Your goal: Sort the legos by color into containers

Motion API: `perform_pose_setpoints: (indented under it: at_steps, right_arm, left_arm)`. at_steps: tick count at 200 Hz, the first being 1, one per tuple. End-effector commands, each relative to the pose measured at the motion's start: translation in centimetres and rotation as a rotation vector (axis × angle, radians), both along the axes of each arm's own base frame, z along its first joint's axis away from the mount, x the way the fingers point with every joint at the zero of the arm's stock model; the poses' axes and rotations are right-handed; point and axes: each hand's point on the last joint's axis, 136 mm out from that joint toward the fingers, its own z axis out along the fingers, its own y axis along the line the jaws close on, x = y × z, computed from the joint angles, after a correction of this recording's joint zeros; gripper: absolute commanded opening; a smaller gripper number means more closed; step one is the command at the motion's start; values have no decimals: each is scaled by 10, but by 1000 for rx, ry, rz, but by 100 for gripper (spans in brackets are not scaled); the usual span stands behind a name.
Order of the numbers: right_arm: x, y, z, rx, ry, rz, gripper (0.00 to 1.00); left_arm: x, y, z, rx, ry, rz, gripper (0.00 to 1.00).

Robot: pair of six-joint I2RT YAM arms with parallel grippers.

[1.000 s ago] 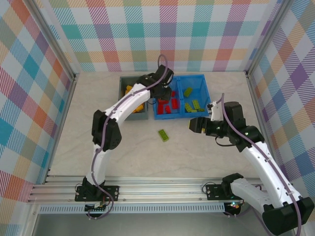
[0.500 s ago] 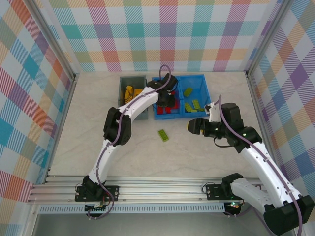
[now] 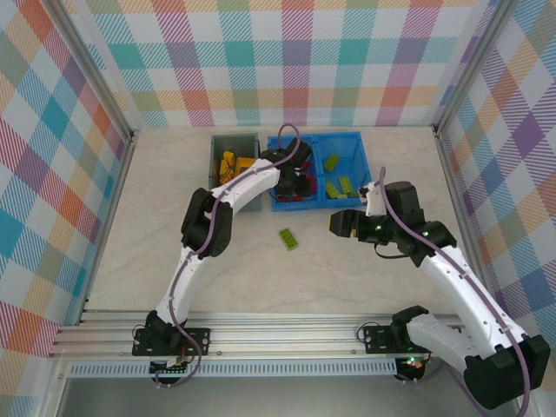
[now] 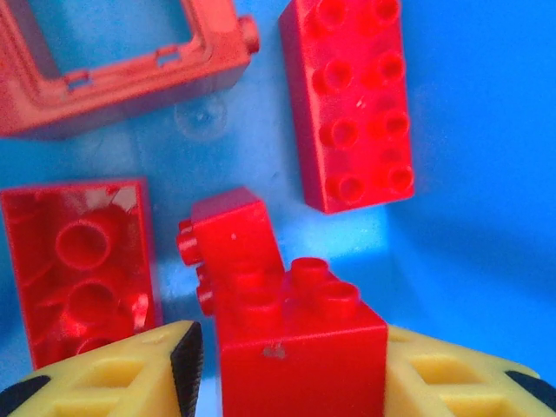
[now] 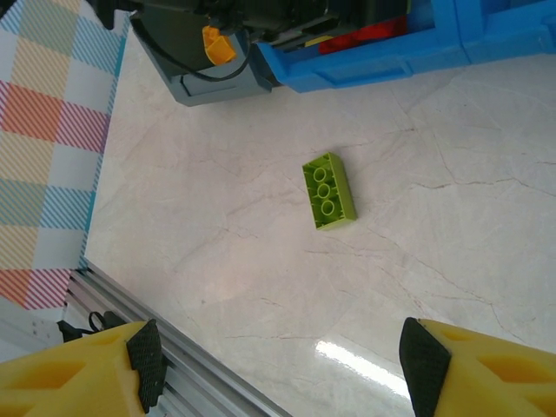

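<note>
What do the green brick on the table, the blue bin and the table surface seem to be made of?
Lime green brick: moulded plastic, smooth and slightly glossy, with round studs. Blue bin: rigid plastic, even colour, moulded rim. Table surface: polished marble or a marble-look laminate, pale with thin veins and a bright reflection; I cannot tell which.

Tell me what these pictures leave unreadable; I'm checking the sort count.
- Top external: the left arm covers the blue bin's left compartment, so its red bricks can't be counted.
- Left wrist: the red brick between the fingers of the left claw is cut by the bottom edge; grip unclear.
- Right wrist: the grey bin is cut by the top edge.
</note>
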Motion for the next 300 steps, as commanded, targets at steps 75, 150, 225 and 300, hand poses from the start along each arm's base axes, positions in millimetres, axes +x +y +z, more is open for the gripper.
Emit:
perform_pose_setpoints:
  at_steps: [75,150,225,300]
  right_arm:
    - [-4,10,-3,-58,-57,92,73]
    - [-10,12,-2,-58,-51,92,73]
    - [-10,13,-6,-59,-43,92,73]
    - [-11,13,-15,-71,-30,89,73]
  left_arm:
    - [-4,5,80,-99,-102,39,44]
    - [0,14,42,-21,-41,71,55]
    - [4,-17,52,-187,-51,40,48]
    - [-8,4,73,-168,-111,84,45]
